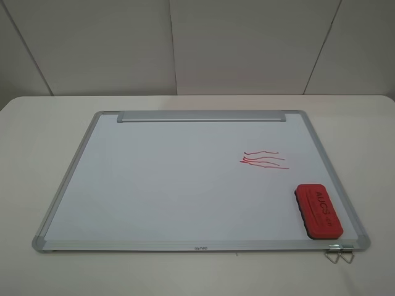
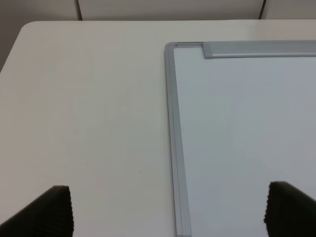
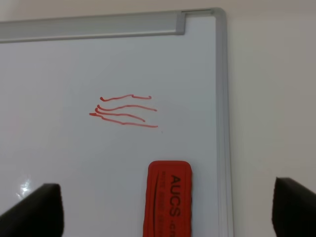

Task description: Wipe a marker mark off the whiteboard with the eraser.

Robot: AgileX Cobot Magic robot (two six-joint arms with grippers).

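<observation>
The eraser [image 1: 318, 210] lies on the whiteboard [image 1: 154, 185], near its right edge.

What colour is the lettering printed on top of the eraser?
Black, on the red eraser; the right wrist view shows it best.

the eraser [image 3: 168, 197] runs off the right wrist picture's edge partway through its lettering, only the tips of the right gripper [image 3: 168, 210] and left gripper [image 2: 168, 210] show, the whiteboard [image 2: 172, 123] is cut off in both wrist pictures, and its frame print is too small to read.
</observation>
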